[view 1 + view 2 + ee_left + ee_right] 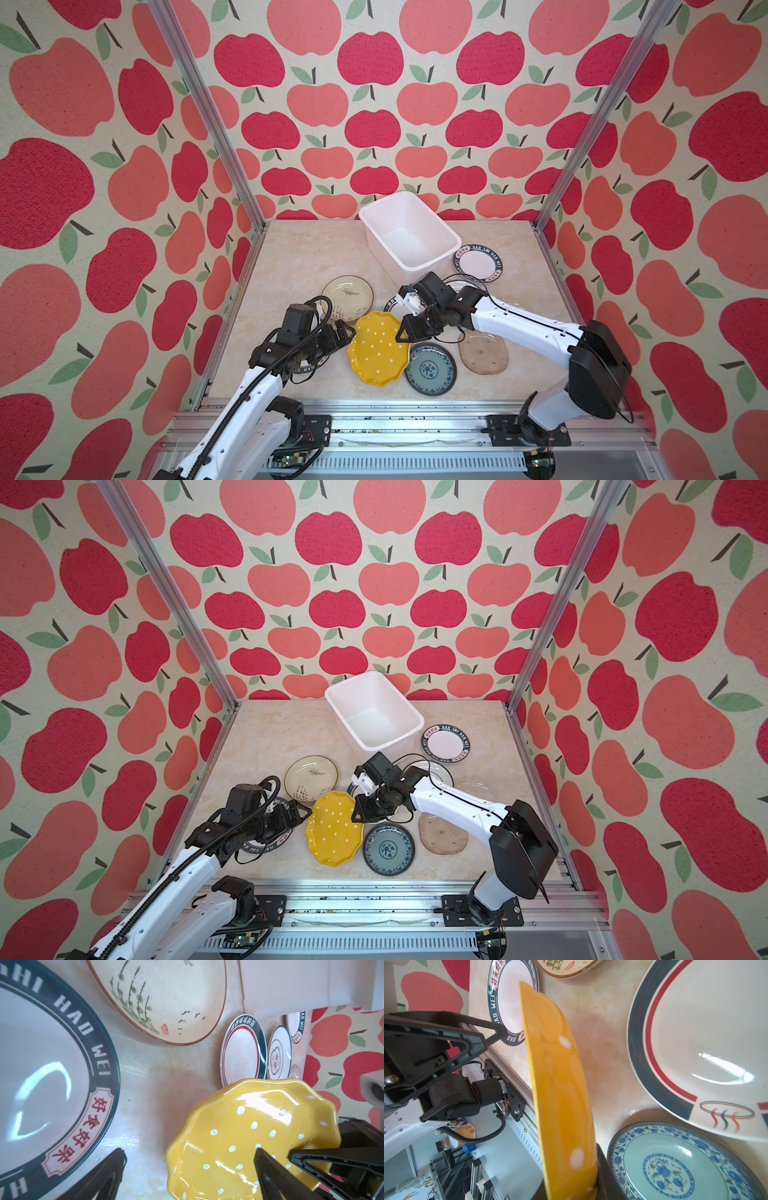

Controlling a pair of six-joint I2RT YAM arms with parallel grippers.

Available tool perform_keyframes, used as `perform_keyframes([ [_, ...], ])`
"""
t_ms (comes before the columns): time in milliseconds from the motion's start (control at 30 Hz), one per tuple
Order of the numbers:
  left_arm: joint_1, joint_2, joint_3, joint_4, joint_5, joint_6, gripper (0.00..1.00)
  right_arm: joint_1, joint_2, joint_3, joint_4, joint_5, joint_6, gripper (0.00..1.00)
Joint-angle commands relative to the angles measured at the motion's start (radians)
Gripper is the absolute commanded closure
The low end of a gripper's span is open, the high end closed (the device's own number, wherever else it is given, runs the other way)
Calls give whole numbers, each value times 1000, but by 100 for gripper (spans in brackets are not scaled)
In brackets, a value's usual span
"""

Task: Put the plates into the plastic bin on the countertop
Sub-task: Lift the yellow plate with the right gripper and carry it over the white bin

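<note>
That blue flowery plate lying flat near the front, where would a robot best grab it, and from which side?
Probably by its raised rim, one of the jaws inside and one outside, since the blue-patterned plate lies flat and offers no handle. Come from the front, where bare countertop shows; the yellow plate and beige oval plate crowd its sides.

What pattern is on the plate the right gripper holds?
The plate is glossy yellow with scattered white dots; the left wrist view shows it best.

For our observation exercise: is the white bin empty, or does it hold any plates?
Empty. In both top views the bin shows only its bare white floor, with nothing inside it.
</note>
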Motion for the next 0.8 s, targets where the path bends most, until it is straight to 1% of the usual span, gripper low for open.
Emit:
perform_keyframes([
  [0,8,-43,86,8,-83,22,1,-14,-102,103,-60,-7,50,100],
  [67,14,-34,141,5,-90,16,1,-20,-126,156,-121,17,52,100],
  [167,14,20,244,5,-63,22,1,-51,-157,233,-198,56,68,100],
  [233,11,56,317,4,-51,31,1,-90,-170,287,-222,56,90,100],
  [367,11,88,416,39,-48,29,1,-175,-165,398,-229,40,137,100],
  [467,-2,126,479,51,-35,29,1,-240,-144,463,-188,31,187,100],
  [633,-38,234,588,8,-26,60,1,-360,-77,504,-7,-22,340,100],
  [767,-42,322,655,-16,-36,73,1,-409,14,547,102,-12,436,100],
])
